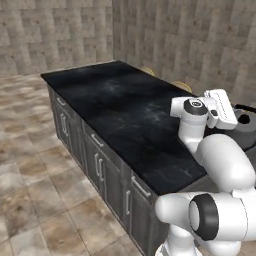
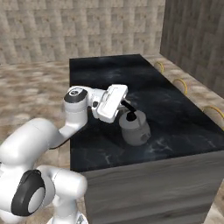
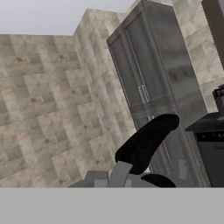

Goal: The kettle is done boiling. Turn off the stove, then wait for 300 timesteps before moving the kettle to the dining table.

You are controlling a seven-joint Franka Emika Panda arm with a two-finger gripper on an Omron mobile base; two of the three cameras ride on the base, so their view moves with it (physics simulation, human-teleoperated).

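The small squat grey metal kettle [image 2: 135,128] hung above the black, white-veined marble top of the long dining table [image 2: 183,118], near the table's front edge, so the carry looked all but finished. The two-finger gripper [image 2: 127,108] was pinched tight on the kettle's thin black arched handle [image 3: 146,142], and the kettle's base appeared to hang above the marble (though the gap was hard to judge from these angles). The stove was only partly in sight, so whether it had been switched off could not be judged here. What seemed left was to set the kettle down, let go and lift clear.
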